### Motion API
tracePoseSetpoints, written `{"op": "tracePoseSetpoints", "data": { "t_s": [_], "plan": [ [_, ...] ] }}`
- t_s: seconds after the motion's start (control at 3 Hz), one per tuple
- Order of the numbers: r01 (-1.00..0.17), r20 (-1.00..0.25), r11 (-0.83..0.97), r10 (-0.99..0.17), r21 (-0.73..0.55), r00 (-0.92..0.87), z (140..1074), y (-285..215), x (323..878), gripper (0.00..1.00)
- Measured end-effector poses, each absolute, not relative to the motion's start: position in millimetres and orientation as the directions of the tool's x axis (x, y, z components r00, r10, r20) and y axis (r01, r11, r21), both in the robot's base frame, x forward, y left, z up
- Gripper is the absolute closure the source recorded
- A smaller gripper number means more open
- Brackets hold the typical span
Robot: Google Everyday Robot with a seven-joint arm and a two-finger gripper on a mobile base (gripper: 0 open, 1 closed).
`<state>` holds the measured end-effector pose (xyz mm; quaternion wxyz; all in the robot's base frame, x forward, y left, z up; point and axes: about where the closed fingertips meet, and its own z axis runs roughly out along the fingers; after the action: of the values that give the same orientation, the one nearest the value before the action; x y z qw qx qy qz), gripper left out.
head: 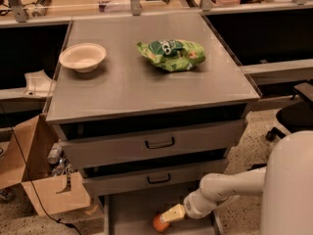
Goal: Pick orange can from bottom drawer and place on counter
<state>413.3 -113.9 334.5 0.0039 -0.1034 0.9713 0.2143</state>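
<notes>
The orange can (159, 223) shows as a small round orange object on the floor of the open bottom drawer (128, 215), at the lower edge of the camera view. My gripper (168, 215), with pale yellow fingers, reaches in from the right on a white arm and sits right against the can's upper right side. The grey counter (142, 89) tops the cabinet above the drawers.
A cream bowl (82, 57) and a crinkled green snack bag (171, 54) lie on the counter. Two grey drawers with black handles (160, 143) sit above the open one. An open cardboard box (36, 177) stands at the left, an office chair (293, 116) at the right.
</notes>
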Motion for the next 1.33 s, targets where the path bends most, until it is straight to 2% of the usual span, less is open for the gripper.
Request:
{"op": "tracePoseSetpoints", "data": {
  "t_s": [0.33, 0.67, 1.33],
  "plan": [
    [-0.191, -0.03, 0.882, -0.197, 0.432, -0.98, 320, -106, 411, 0.0],
    [-0.155, -0.004, 0.878, -0.173, 0.453, -0.985, 288, -72, 420, 0.0],
    [-0.145, 0.013, 0.872, -0.17, 0.468, -0.985, 281, -69, 417, 0.0]
  ]
}}
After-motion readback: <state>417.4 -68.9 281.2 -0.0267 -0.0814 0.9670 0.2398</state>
